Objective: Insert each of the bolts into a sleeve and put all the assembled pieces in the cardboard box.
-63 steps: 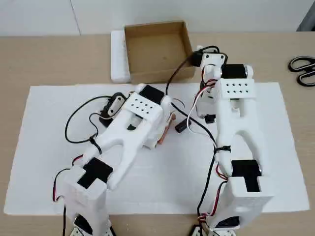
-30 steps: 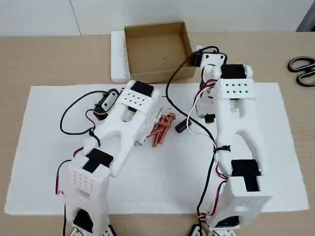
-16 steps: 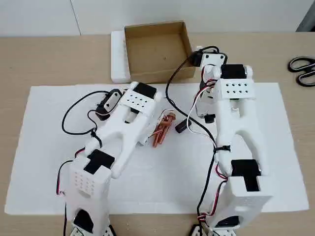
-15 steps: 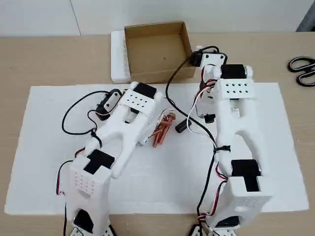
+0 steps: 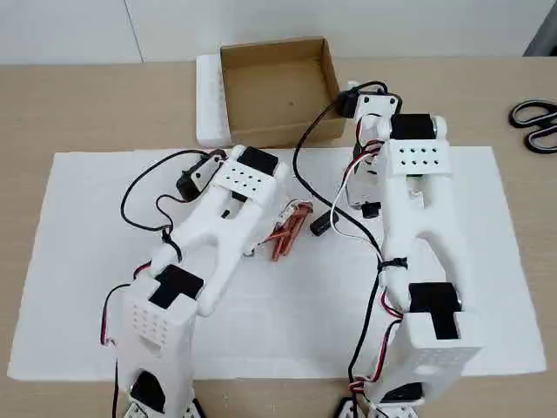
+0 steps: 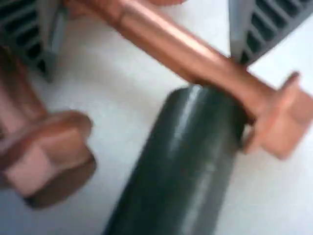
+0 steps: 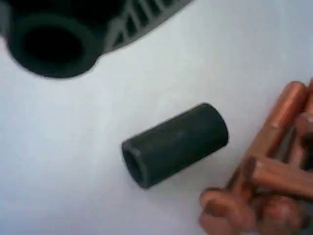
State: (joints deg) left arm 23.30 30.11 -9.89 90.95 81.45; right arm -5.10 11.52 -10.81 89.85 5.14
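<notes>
The left gripper [image 6: 146,24] stands wide, its ribbed fingers [image 6: 29,34] on either side of a copper bolt [image 6: 195,58] without clamping it. The bolt's shank runs between them and, near its head, crosses the end of a dark sleeve [image 6: 186,166], without touching it. A second bolt [image 6: 44,156] lies just beside, head toward the camera.

The right gripper [image 7: 98,19] grips the held sleeve [image 7: 54,44], whose open end faces the camera. Near it a loose sleeve [image 7: 176,144] lies on its side, close to the heap of bolts [image 7: 269,191] but apart from it.

From above, that heap lies between the two arms on the white sheet [image 5: 87,218]. The cardboard box [image 5: 278,87] stands past the sheet's far edge, with a foam block [image 5: 209,100] against its side and a black cable [image 5: 300,165] at its near corner. Scissors [image 5: 535,122] lie well apart on the table [image 5: 87,96].
</notes>
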